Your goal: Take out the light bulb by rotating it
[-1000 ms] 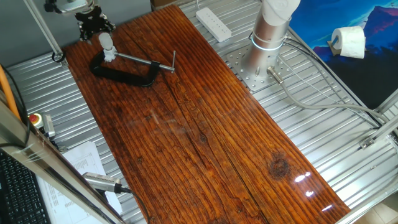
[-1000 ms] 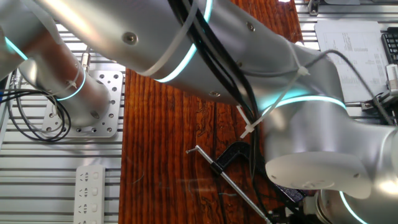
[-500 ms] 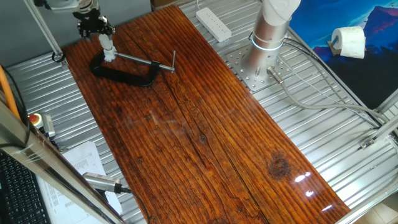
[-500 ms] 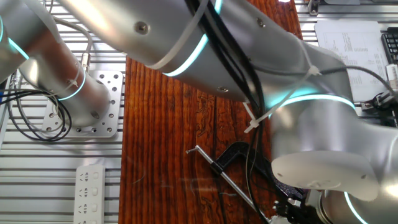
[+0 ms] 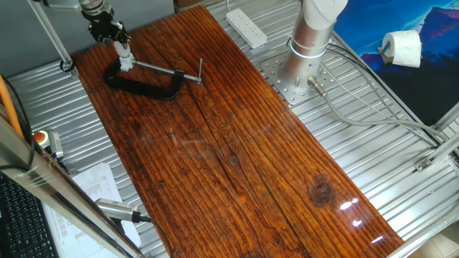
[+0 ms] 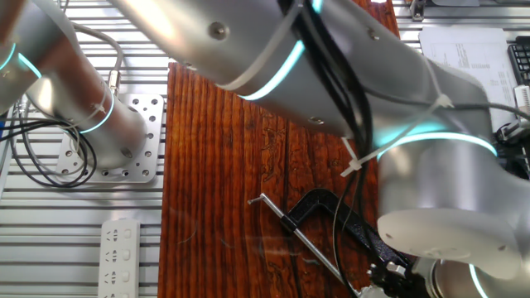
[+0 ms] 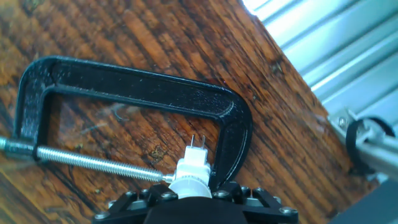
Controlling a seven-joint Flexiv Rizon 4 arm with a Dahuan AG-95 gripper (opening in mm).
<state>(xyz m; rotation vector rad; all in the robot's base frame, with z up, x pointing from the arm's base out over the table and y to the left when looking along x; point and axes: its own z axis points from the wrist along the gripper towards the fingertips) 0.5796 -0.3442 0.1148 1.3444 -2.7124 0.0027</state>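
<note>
Your gripper (image 5: 118, 41) pinches the light bulb (image 5: 125, 57) at the far corner of the wooden table (image 5: 237, 143), holding it upright just above the black C-clamp (image 5: 143, 82), beside the clamp's steel screw bar (image 7: 93, 163).

One fixed view: high, off a near corner of my bench (image 5: 237, 158), facing down its length; far enough to hold the whole top and my arm's base (image 5: 305, 54).
Other fixed view: overhead from the opposite side, close; my arm fills most of it.
Hand view: on my tool, facing down, very near.
Shared: the black C-clamp (image 5: 143, 82) (image 6: 331, 217) (image 7: 143, 93) at the bench's corner.
</note>
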